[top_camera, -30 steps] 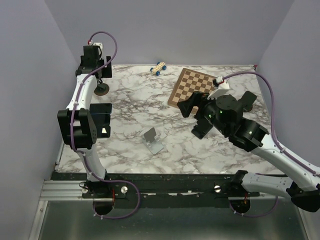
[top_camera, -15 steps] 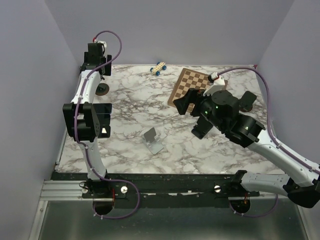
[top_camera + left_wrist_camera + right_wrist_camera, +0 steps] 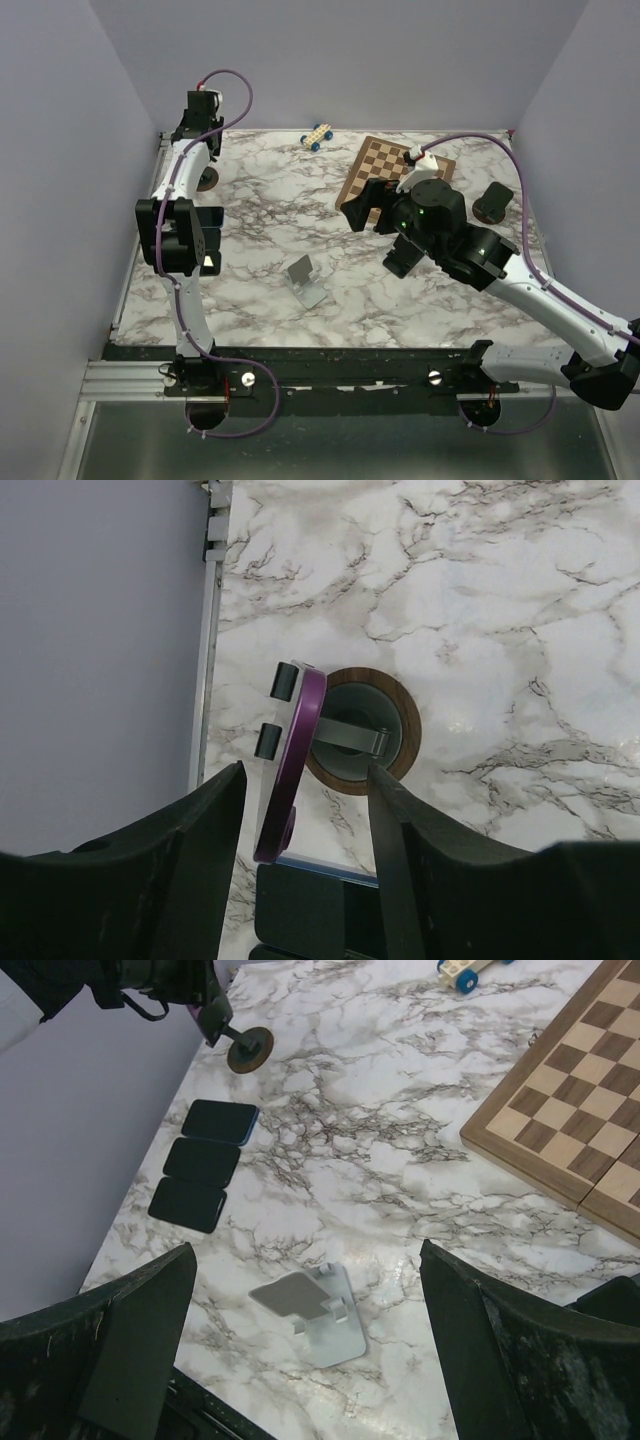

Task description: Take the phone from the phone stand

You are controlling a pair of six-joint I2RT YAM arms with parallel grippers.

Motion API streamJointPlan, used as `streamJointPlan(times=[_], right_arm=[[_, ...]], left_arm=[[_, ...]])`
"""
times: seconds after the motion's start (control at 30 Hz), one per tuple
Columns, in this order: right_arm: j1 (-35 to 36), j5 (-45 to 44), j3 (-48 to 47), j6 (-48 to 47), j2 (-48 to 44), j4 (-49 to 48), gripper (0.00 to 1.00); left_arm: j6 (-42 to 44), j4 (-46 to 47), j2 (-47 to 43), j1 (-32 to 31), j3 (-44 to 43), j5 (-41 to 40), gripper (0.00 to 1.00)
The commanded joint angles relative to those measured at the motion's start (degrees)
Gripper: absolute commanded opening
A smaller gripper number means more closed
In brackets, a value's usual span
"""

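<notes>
— Where are the phones?

— There are three dark phones (image 3: 201, 1161) lying flat in a row on the table (image 3: 400, 1110). They sit close along its left edge, about midway between the far and near edges.

— And the left gripper?

— The left gripper (image 3: 305, 775) hangs over the far left corner, its fingers about half open. It points down at the round wood-based stand (image 3: 340, 765). A purple plate (image 3: 295, 770) on that stand's arm shows edge-on in the gap between the fingers, and I cannot tell whether they touch it. The far end of the phone row lies just nearer than the stand.

— The right one?

— The right gripper (image 3: 305, 1250) is above the middle of the table, fingers wide apart and holding nothing. The grey stand (image 3: 310, 1310) is below it toward the near edge, and the phones are well off to its left. The chessboard (image 3: 570, 1130) lies toward the far right corner.
</notes>
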State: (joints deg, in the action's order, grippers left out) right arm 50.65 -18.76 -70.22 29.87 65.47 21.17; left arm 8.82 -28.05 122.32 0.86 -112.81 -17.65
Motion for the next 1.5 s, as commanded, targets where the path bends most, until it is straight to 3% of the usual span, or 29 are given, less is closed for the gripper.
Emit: streamJointPlan(times=[0.0, 0.53, 1.1, 1.2, 1.27, 1.47], right_arm=[[0.0, 0.7, -2.1, -1.4, 0.5, 1.6, 1.00], [-0.3, 1.3, -2.3, -1.2, 2.8, 1.7, 1.00], [-0.5, 2.0, -2.6, -0.5, 3.2, 1.8, 1.00], [-0.5, 2.1, -2.6, -0.3, 3.2, 1.8, 1.00], [-0.5, 2.3, -2.6, -0.2, 3.3, 1.8, 1.00], [-0.5, 2.3, -1.8, 0.0, 3.0, 1.4, 1.00]], left_arm=[[1.9, 1.0, 1.9, -0.7, -1.3, -4.3, 0.59], [3.5, 4.1, 4.0, -0.7, -2.3, -8.3, 0.48], [3.3, 3.4, 4.7, -0.7, -5.2, -8.6, 0.13], [3.1, 3.9, 3.4, -0.7, -5.0, -9.8, 0.11], [3.2, 4.2, 2.1, -0.7, -4.9, -11.0, 0.00], [1.7, 4.6, -3.5, -0.7, -4.5, -15.9, 0.00]])
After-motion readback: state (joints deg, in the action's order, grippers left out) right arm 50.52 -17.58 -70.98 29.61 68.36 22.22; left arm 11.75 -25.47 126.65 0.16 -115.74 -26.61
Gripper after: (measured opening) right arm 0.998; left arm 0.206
